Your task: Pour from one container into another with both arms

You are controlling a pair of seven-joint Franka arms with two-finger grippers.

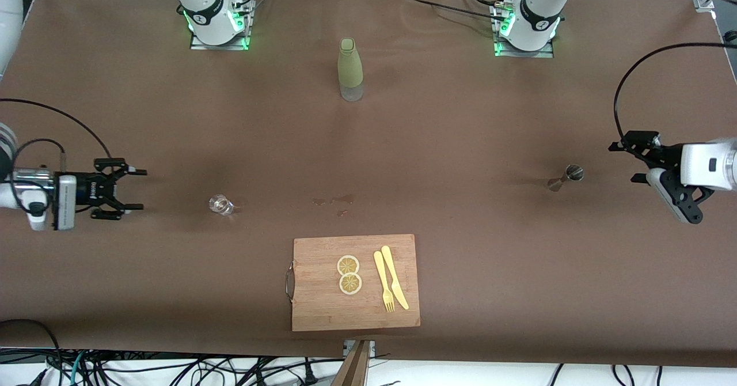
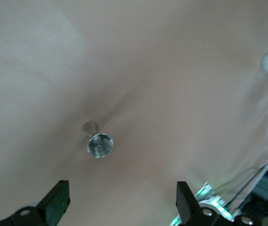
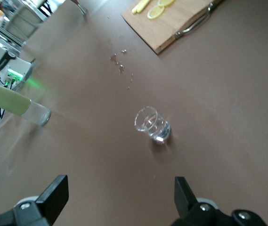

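Observation:
The tiny clear glass cup (image 1: 220,204) (image 3: 152,125) stands upright on the brown table, toward the right arm's end. My right gripper (image 1: 137,189) (image 3: 119,197) hovers well above the table beside it, farther toward that end, open and empty. The shiny steel hourglass measuring cup (image 1: 567,177) (image 2: 99,142) stands toward the left arm's end, its open mouth facing up. My left gripper (image 1: 625,162) (image 2: 123,207) is beside it, apart from it, open with nothing between its fingers.
A tall olive-green bottle (image 1: 350,69) (image 3: 11,101) stands mid-table near the bases. A wooden cutting board (image 1: 322,311) (image 3: 181,19) with two lemon slices, a yellow fork and a knife lies near the front edge. Small wet stains (image 1: 339,201) mark the cloth between the cups.

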